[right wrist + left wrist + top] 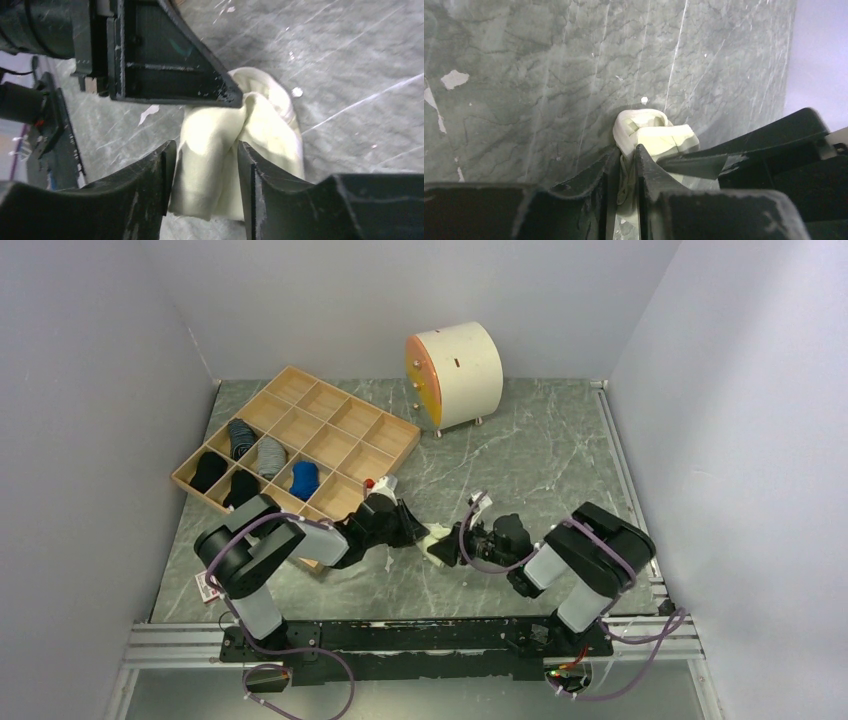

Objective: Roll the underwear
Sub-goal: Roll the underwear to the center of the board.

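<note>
The cream underwear (438, 542) lies bunched in a small bundle on the grey marble table, between my two grippers. My left gripper (412, 530) is shut on a thin fold at one end; in the left wrist view its fingers (626, 157) pinch the fabric, and the bundle (654, 131) bulges just beyond the tips. My right gripper (462, 542) is half open at the other side. In the right wrist view its fingers (205, 150) are spread on either side of a thick fold of the underwear (272, 120). The left gripper's finger (170, 65) meets the bundle from above.
A wooden divided tray (330, 445) at the back left holds several rolled dark, grey and blue items. A cream round cabinet (455, 375) stands at the back centre. A metal rail (625, 475) runs along the right edge. White walls enclose the table.
</note>
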Tool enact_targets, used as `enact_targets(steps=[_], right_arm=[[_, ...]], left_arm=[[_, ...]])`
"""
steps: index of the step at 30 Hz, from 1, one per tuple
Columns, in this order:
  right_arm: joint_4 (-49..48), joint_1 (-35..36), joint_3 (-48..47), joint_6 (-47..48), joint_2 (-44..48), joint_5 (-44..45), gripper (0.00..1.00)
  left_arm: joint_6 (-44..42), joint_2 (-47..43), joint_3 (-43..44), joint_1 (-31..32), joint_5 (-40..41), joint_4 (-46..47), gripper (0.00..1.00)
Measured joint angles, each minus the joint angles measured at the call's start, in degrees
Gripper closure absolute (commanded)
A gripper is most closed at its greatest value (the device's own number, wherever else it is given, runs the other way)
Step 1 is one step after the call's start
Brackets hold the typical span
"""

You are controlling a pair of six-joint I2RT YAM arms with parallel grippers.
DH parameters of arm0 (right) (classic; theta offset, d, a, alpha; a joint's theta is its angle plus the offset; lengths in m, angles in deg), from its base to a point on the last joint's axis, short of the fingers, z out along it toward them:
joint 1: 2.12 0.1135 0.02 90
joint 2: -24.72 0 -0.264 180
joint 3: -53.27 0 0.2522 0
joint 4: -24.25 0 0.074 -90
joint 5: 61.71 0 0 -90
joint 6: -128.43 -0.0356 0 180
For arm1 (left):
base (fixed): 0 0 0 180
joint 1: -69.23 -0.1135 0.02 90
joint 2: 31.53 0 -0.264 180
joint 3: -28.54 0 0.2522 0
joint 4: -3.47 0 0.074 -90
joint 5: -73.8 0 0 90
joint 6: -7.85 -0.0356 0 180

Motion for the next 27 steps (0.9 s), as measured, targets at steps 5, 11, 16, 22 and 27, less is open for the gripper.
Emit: enact_targets(steps=[5,11,16,22,27], right_arm=[[16.24,0.00,-2.93,5.51,9.42,3.67,0.29],[33.94,1.11,-4.20,12.11,23.91,9.42,0.28],[46.12,6.05,-10.10,18.29,28.98,15.58,0.30],[54.18,16.52,-17.75,23.50,25.42,25.88,0.36],[58.80,21.44,-21.24,24.22,19.32,32.35,0.41]], left_arm=[[-1.31,-0.48,1.51,0.15,0.42,-3.58,0.81],[-2.43,-1.05,2.23,0.31,0.83,-5.92,0.82],[-2.67,-1.14,2.82,0.35,0.87,-7.10,0.84],[-2.71,-1.20,3.32,0.35,0.85,-8.20,0.83],[-2.86,-1.25,3.56,0.35,0.85,-8.74,0.83]])
